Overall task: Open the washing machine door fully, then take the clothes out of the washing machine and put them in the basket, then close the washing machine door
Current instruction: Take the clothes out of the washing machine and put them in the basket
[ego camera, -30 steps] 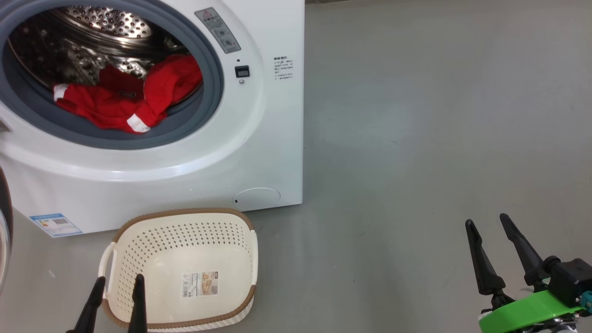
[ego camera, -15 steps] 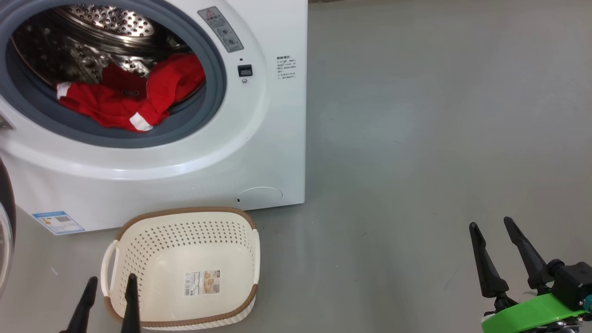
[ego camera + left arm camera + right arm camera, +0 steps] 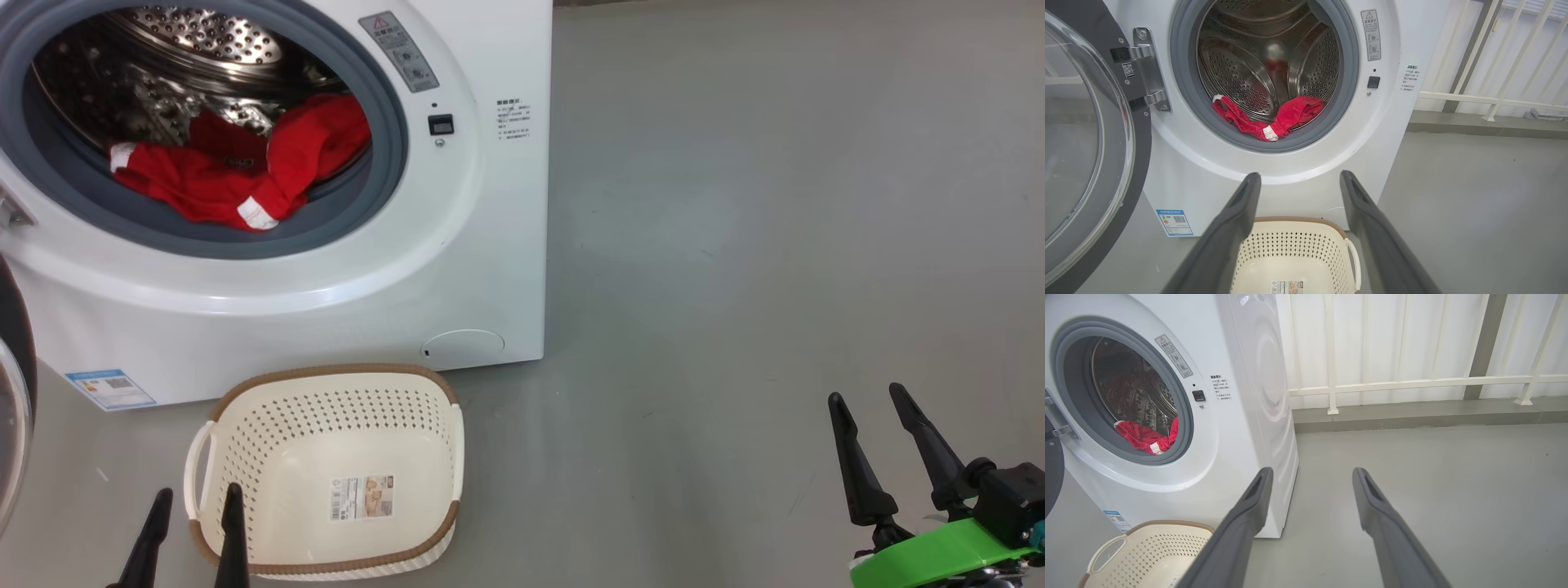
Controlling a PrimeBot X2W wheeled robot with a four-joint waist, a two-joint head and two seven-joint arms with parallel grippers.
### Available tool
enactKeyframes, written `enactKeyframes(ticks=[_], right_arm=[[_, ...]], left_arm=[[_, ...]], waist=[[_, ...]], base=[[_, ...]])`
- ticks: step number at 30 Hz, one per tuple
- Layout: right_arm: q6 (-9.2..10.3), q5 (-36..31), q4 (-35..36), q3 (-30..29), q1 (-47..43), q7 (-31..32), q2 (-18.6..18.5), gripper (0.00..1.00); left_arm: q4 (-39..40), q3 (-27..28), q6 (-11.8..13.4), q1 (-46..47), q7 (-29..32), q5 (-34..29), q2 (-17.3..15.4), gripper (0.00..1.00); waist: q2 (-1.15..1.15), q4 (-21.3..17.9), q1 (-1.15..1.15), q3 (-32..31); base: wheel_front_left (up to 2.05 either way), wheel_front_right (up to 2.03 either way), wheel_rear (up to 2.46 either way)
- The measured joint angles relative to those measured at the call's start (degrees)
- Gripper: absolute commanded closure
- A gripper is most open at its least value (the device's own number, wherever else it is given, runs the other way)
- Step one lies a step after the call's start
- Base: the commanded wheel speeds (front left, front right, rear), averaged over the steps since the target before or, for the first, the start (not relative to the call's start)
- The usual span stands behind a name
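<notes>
Clothes (image 3: 237, 175): red heap low inside the washing machine (image 3: 457, 245), door (image 3: 1086, 139) swung wide; basket (image 3: 326, 377) waits below. Your left claw (image 3: 198, 492) and right claw (image 3: 864, 393) gape, holding nothing. Risk: a shallow pinch lets fabric snag the rubber ring (image 3: 390, 163) and miss the basket.

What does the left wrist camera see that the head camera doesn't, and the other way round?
Left wrist view's extra: a white railing beside the washing machine. Head view's extra: the open right gripper on its green mount. Shared: red clothes in the drum, the basket, the open door, the left gripper.
</notes>
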State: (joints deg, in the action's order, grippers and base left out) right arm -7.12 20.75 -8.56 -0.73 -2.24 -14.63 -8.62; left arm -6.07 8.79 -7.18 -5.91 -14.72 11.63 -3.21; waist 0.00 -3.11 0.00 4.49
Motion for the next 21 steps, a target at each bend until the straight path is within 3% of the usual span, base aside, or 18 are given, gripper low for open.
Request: enactKeyframes(ticks=[10, 21], right_arm=[[0.0, 0.0, 0.01, 0.02, 0.0, 0.0, 0.1, 0.0], [0.0, 0.0, 0.03, 0.11, 0.01, 0.0, 0.15, 0.0]], left_arm=[[0.0, 0.14, 0.0, 0.04, 0.0, 0.02, -0.05, 0.0], [0.01, 0.26, 0.0, 0.1, 0.0, 0.1, -0.26, 0.0]], waist=[[0.0, 0.41, 0.0, 0.34], [0.0, 0.37, 0.0, 0.67]], base=[[0.1, -0.17, 0.08], [0.93, -1.22, 0.29]])
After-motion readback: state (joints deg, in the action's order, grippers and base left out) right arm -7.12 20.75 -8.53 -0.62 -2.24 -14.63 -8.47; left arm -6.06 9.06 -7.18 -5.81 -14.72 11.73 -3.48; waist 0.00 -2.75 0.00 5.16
